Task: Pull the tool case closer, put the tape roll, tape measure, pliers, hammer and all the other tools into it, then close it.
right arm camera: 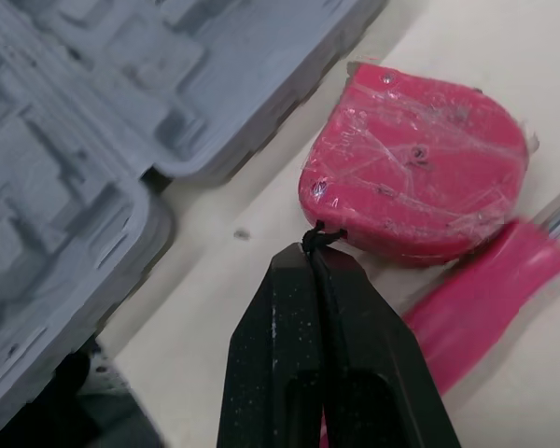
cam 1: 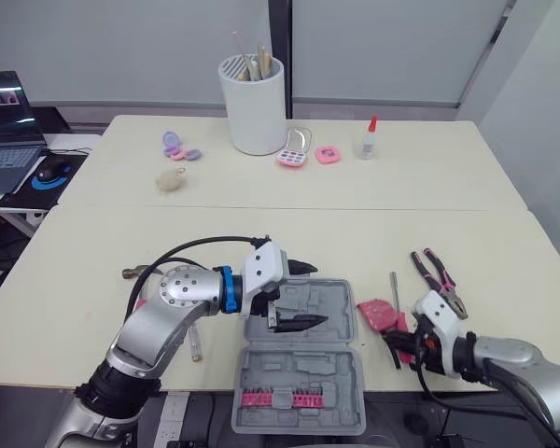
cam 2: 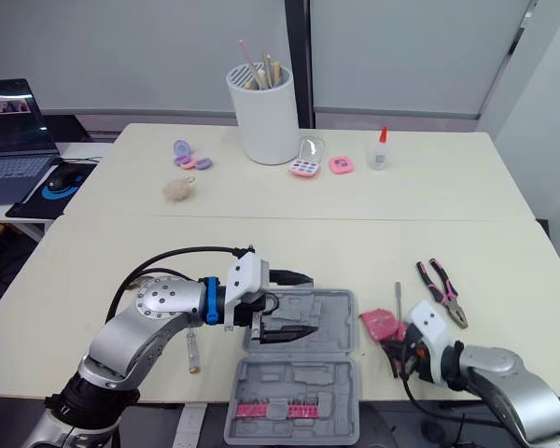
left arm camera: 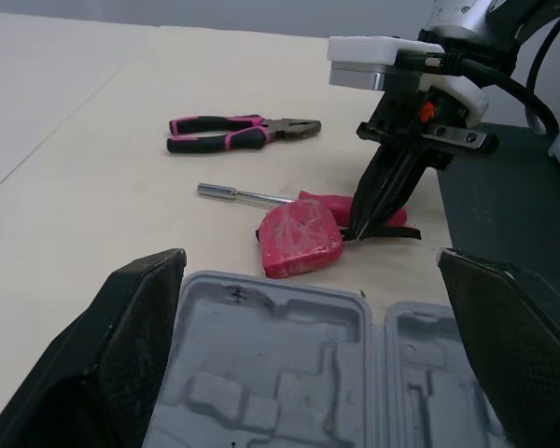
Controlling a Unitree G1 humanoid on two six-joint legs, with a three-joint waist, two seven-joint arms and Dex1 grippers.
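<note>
1. Right fingers [right arm camera: 280,317] are clenched tip to tip on the thin black cord loop of the pink tape measure [right arm camera: 420,168]. They have nothing on its body. I can't tell how much cord actually sits inside the pinch.
2. Tape measure is tilted, coming up off the bench [cam 1: 401,187], lower right of the head view, just beside the right wall of the tool case [cam 1: 303,369]. It is right against a pink-handled screwdriver [right arm camera: 485,299].
3. Left gripper [cam 1: 303,295] hangs over the case's upper tray, lower centre of the head view. Its fingers are spread wide and hold nothing. The case is open and its trays look bare apart from a pink bit strip.
4. Pliers [cam 1: 439,280] lie higher at the right, not yet packed.
5. Risks from here:
   - The cord could slip out of a shallow pinch on lift, dropping the tape measure back on the bench.
   - A body hanging from a cord would swing, so it could clip the case wall or land outside a pocket.
   - The lift could drag the screwdriver along.
   - The left gripper sits in the drop zone, so the two arms could collide over the tray.
</note>
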